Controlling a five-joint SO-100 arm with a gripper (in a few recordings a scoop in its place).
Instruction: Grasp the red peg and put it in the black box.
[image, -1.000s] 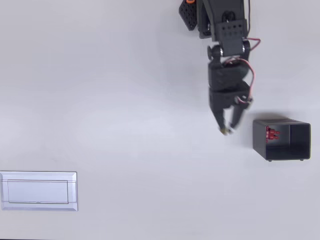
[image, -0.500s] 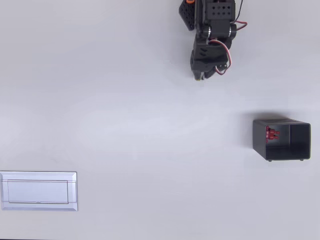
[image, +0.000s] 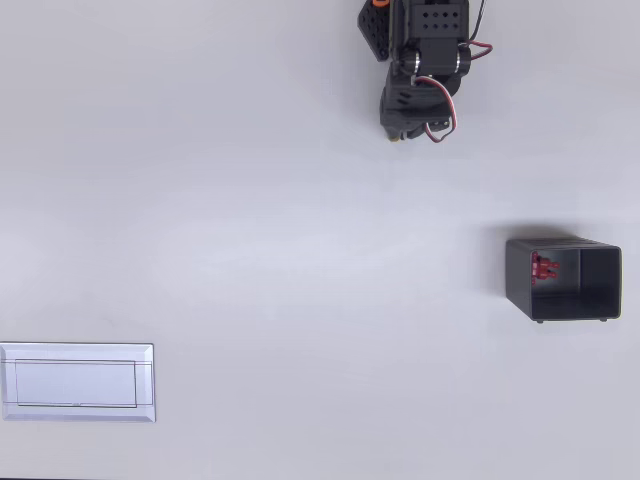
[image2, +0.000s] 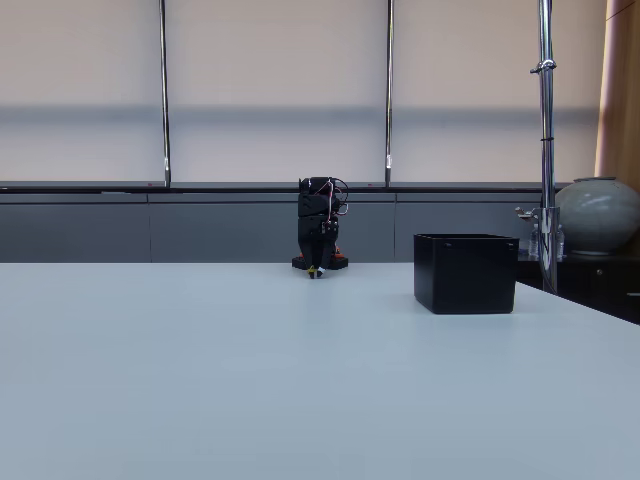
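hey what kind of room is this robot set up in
Probably an office or lab room, not a home. A big plain white table carries just the small black arm, a black box and a pale plate; behind it run grey wall panels and metal poles.

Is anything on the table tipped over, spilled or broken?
Nothing stands out. The box stands upright with the peg inside, the grey plate lies flat, and the end effector is folded back near the arm's base.
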